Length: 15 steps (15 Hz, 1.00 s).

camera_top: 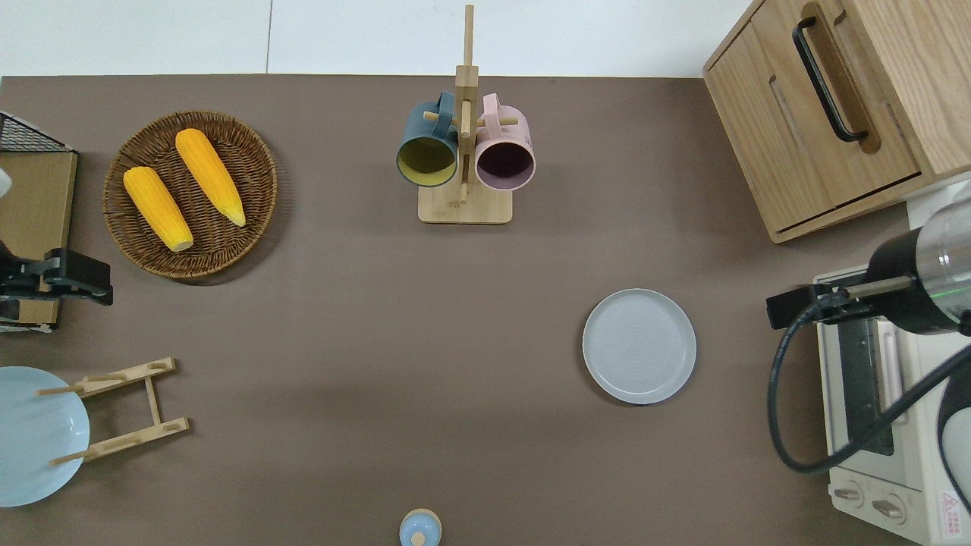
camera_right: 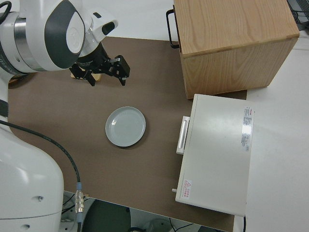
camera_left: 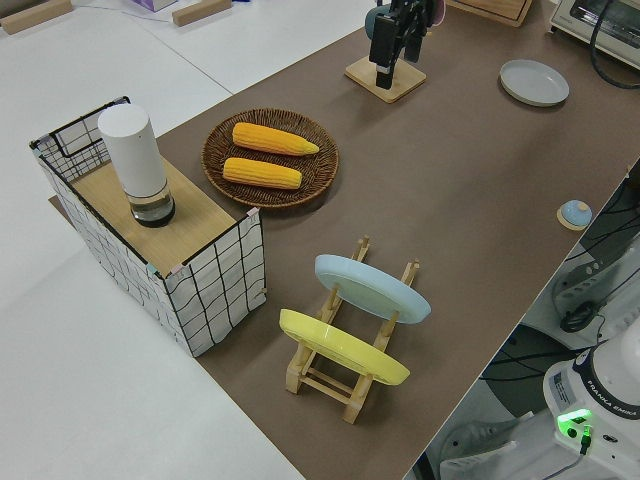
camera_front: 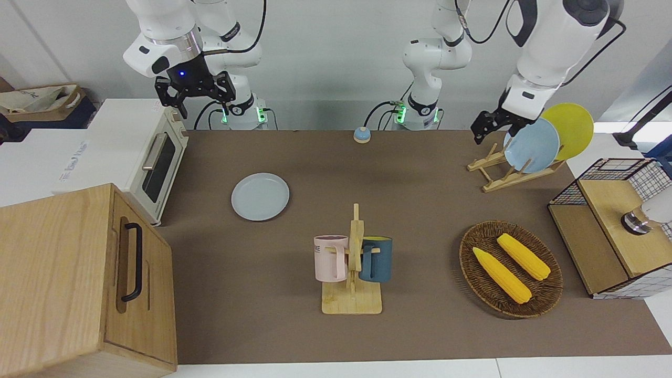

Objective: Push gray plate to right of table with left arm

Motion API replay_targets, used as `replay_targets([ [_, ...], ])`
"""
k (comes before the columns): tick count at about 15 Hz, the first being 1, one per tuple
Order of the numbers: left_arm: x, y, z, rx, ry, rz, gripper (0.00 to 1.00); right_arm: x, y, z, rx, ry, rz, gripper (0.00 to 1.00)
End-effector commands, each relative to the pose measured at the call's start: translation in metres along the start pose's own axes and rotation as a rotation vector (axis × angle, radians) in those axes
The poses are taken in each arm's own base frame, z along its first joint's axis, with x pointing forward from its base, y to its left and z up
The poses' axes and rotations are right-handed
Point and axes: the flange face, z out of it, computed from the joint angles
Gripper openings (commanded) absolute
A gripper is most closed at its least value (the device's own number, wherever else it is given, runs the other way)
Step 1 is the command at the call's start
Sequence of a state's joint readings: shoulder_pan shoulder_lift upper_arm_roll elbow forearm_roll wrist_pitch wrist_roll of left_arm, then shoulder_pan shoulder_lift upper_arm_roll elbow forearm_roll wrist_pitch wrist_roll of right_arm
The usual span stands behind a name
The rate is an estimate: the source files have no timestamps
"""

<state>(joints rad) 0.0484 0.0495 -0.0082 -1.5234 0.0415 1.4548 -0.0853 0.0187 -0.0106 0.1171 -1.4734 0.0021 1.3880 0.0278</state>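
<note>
Gray plate [camera_front: 260, 196] lying flat on the table [camera_front: 420, 173], toward the right arm's end, near the toaster oven [camera_front: 152, 157] but apart from it; nothing touches it.

The left arm [camera_front: 551, 37] is raised and bent over its own end of the table, its upper links cut off by the top edge of the front view. The left gripper [camera_front: 480, 131] points down and hangs well apart from the gray plate. In the front view it overlaps the blue plate [camera_front: 531, 145], which stands on the wooden rack [camera_front: 499, 176] with the yellow plate [camera_front: 569, 128]. In the overhead view only its black tip shows at the frame edge, overlapping the wire crate [camera_top: 30, 220] and reaching just past its edge. Its fingers are spread.

The right arm is parked; the right gripper [camera_front: 199, 102] has its fingers spread apart and grasps nothing.

In the overhead view the blue plate and the small bell [camera_top: 419, 528] are partly cut off.
</note>
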Motion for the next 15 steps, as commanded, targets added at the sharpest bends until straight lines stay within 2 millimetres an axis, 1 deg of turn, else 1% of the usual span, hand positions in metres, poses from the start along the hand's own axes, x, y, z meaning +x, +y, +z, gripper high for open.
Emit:
replay_targets([
  [1,0.002,0.0,0.013,-0.009,-0.004,0.043,1.0,-0.004,0.001,-0.004,0.009,-0.002,0.003,0.983],
  [4,0.008,0.002,0.018,-0.024,0.017,0.044,1.0,-0.004,0.001,-0.004,0.009,-0.002,0.005,0.983],
  [5,0.013,0.004,0.024,-0.023,0.017,0.051,1.0,-0.004,0.002,-0.004,0.01,-0.002,0.006,0.983],
  [7,0.019,0.018,0.034,-0.019,0.043,0.107,1.0,-0.004,0.001,-0.004,0.009,-0.002,0.005,0.983],
  [8,0.022,0.022,0.037,-0.02,0.06,0.129,1.0,-0.004,0.001,-0.004,0.009,-0.002,0.003,0.983],
  [10,0.022,0.024,0.037,-0.018,0.064,0.196,1.0,-0.004,0.002,-0.004,0.01,-0.002,0.005,0.983],
  [12,0.022,0.022,0.036,-0.023,0.065,0.196,1.0,-0.004,0.001,-0.004,0.009,-0.002,0.005,0.983],
  [15,0.02,0.023,0.035,-0.059,0.065,0.195,1.0,-0.004,0.001,-0.004,0.009,-0.002,0.003,0.983],
])
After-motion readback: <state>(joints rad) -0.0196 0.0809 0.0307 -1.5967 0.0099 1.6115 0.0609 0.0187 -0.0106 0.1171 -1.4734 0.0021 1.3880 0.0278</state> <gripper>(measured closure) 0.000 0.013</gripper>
